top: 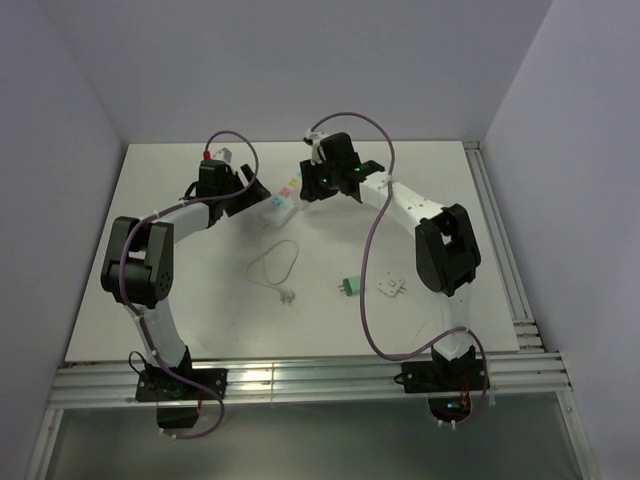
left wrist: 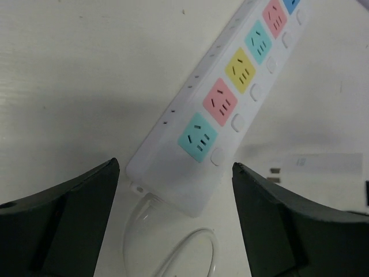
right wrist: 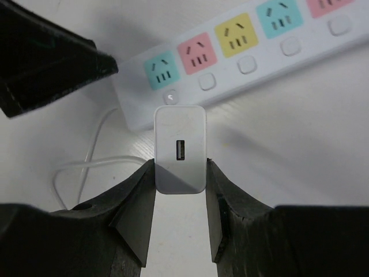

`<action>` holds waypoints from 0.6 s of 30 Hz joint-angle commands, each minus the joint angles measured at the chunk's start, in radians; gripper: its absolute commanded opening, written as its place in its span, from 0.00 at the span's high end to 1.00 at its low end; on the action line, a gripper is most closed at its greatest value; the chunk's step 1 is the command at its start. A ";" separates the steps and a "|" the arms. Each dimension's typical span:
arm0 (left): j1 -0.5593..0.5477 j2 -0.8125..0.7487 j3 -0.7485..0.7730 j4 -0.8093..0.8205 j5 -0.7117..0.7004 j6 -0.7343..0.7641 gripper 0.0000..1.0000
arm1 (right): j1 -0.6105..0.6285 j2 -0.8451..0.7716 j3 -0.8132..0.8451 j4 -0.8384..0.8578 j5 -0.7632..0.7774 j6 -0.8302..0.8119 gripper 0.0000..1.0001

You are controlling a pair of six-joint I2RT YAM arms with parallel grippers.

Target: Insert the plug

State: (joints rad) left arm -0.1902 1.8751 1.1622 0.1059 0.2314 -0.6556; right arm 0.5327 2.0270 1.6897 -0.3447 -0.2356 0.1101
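The plug (right wrist: 180, 149) is a white block with a USB port facing the right wrist camera, and my right gripper (right wrist: 180, 166) is shut on its two sides. It hangs just in front of the teal end socket of the white power strip (right wrist: 242, 55), which carries teal, pink, yellow and blue sockets. The strip (left wrist: 190, 173) lies diagonally under my left gripper (left wrist: 175, 167), whose jaws stand wide open on either side of the strip's cable end, holding nothing. From above, both grippers meet over the strip (top: 283, 203) at the back of the table.
The strip's white cable (top: 277, 265) loops toward mid-table. A small green plug (top: 347, 286) and a white adapter (top: 392, 288) lie to its right. Metal rails (top: 505, 250) run along the table's right and near edges. Walls close in the back and sides.
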 commanded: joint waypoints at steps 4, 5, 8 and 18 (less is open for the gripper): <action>-0.077 -0.011 -0.012 0.095 -0.087 0.342 0.08 | -0.126 -0.198 -0.030 0.058 -0.047 0.091 1.00; -0.086 -0.001 0.028 0.034 -0.121 0.406 0.07 | -0.135 -0.211 -0.030 0.056 -0.045 0.085 1.00; -0.091 0.064 0.135 -0.095 -0.125 0.461 0.04 | -0.142 -0.246 -0.031 0.049 -0.070 0.085 1.00; -0.095 0.172 0.247 -0.182 0.081 0.585 0.00 | -0.158 -0.295 -0.059 0.061 -0.128 0.092 1.00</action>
State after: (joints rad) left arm -0.2806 2.0102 1.3407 -0.0200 0.2188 -0.1539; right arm 0.3817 1.7767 1.6451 -0.3305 -0.3305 0.1925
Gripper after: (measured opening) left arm 0.995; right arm 0.431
